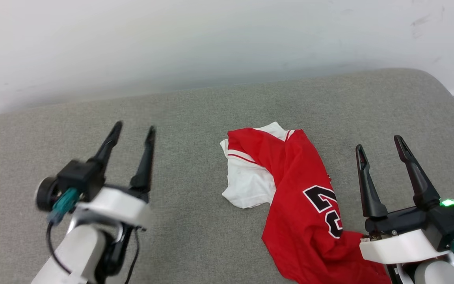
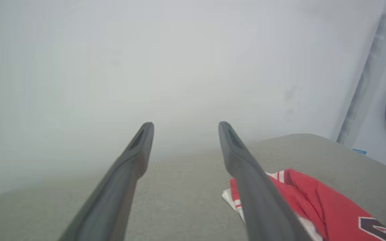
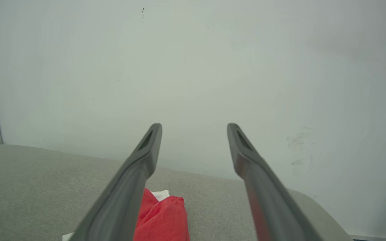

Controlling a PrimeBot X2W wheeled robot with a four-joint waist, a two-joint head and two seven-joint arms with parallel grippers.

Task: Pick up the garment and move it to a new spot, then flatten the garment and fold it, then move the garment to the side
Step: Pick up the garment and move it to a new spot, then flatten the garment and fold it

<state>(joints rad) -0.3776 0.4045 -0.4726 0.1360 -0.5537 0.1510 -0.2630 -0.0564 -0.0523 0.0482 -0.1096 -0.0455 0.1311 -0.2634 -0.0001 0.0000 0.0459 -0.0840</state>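
Bare grey padded surface (image 1: 187, 221) lies open between the left gripper (image 1: 135, 126) and the crumpled jersey (image 1: 290, 169). The jersey sprawls right of centre, up to the right gripper (image 1: 378, 142). A white wall (image 1: 211, 39) closes off the far edge.

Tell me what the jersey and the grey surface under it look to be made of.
The jersey: thin, soft fabric, probably a synthetic knit; it crumples into limp folds with a faint sheen. The grey surface: matte woven upholstery cloth, judging by its fine speckled weave.
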